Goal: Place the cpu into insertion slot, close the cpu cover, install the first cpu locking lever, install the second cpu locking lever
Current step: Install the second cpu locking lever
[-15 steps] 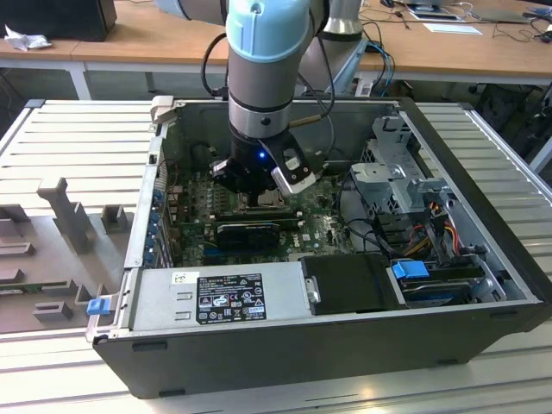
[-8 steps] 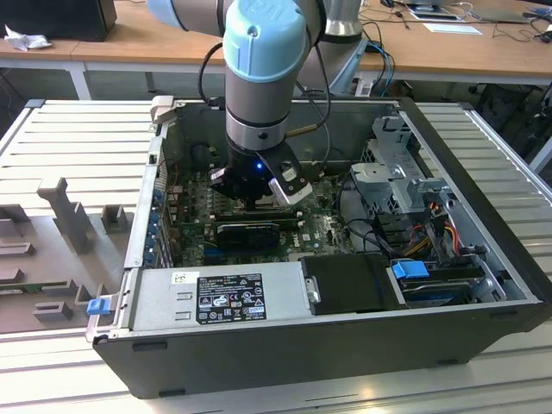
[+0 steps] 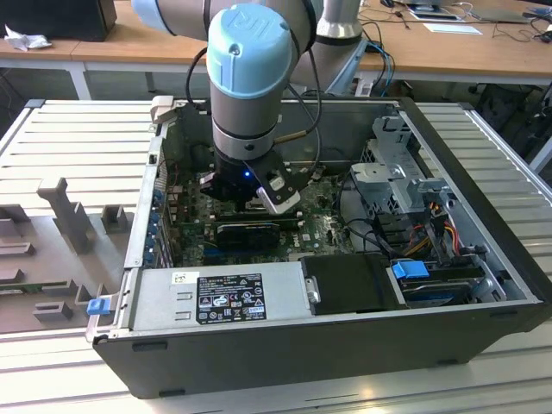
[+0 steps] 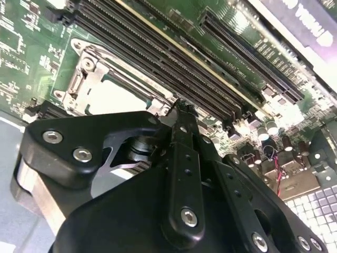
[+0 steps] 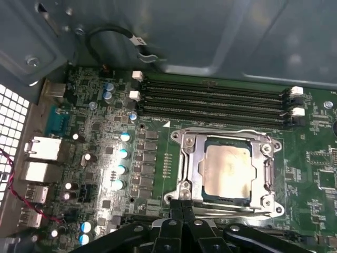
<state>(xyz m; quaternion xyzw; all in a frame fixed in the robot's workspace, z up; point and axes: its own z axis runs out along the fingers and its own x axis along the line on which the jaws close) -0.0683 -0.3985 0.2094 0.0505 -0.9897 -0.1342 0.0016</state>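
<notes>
Gripper (image 5: 181, 203) fingers pressed together, holding nothing, tips at the near edge of the insertion slot (image 5: 181, 158). Just beyond, the cpu (image 5: 227, 167) sits seated in the slot, the cpu cover (image 5: 261, 174) down around it. No print legible.

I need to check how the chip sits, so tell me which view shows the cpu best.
The first wrist view: the cpu lies flat in the insertion slot, its pale top seen whole, framed by the cpu cover. The second wrist view shows its top partly behind the gripper. In the exterior view the arm blocks that area.
</notes>
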